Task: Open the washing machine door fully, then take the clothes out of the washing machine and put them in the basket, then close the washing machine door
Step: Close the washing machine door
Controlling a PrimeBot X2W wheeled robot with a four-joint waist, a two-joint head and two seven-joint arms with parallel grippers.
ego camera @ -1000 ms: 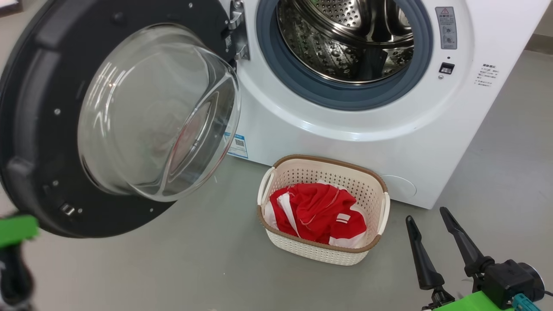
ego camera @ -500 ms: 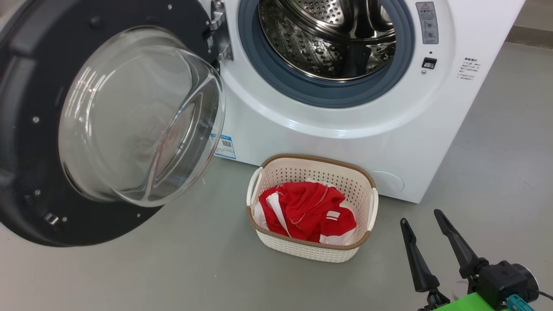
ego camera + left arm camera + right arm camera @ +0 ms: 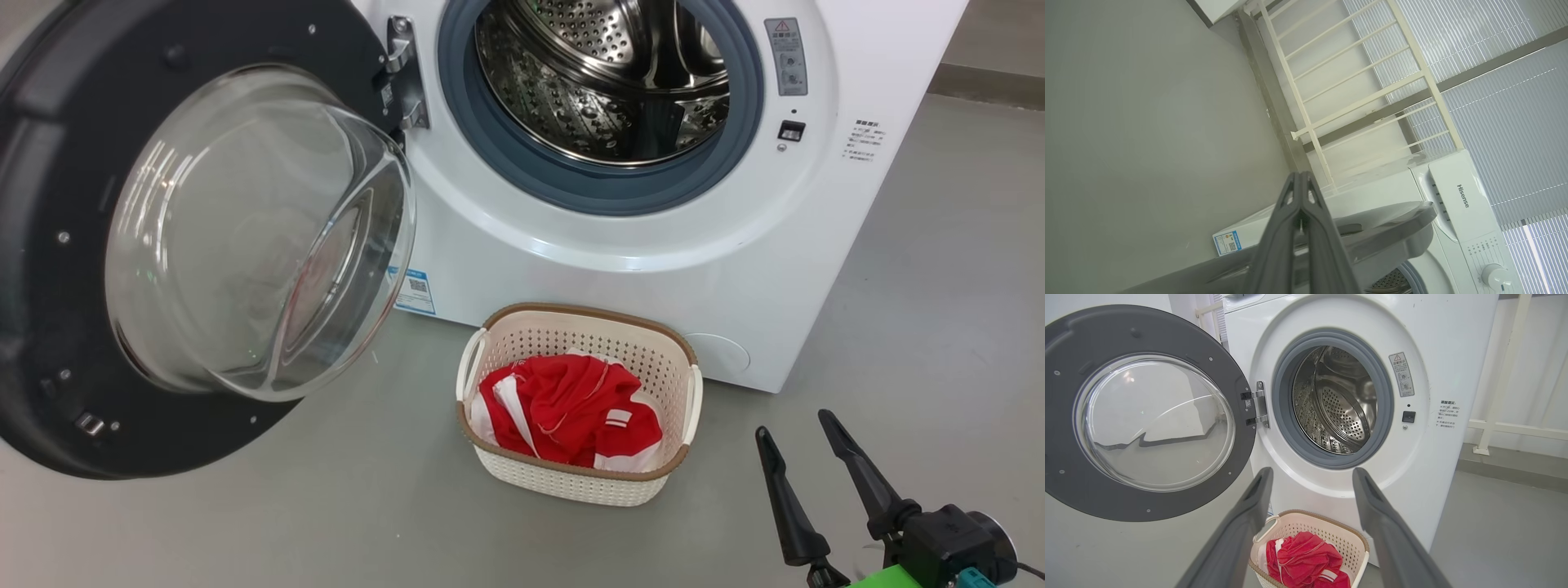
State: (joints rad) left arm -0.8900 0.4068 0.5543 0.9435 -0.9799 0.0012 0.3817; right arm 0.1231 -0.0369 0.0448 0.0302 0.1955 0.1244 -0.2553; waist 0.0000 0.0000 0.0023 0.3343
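Washing machine door (image 3: 204,237) stands swung wide at the left of the washing machine (image 3: 620,269), as before; only the head camera has shifted. Clothes (image 3: 563,408) lie in the basket (image 3: 571,486) on the floor (image 3: 326,523), just before the machine. Right end effector (image 3: 793,423) hovers released, touching nothing, near the basket; left end effector (image 3: 1300,176) is clenched and empty, the door's edge beyond it.

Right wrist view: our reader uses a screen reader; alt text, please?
A white front-loading washing machine stands with its round black door swung open leftward, steel drum bare. Below, red clothes lie in a cream basket, framed by the open right end effector.
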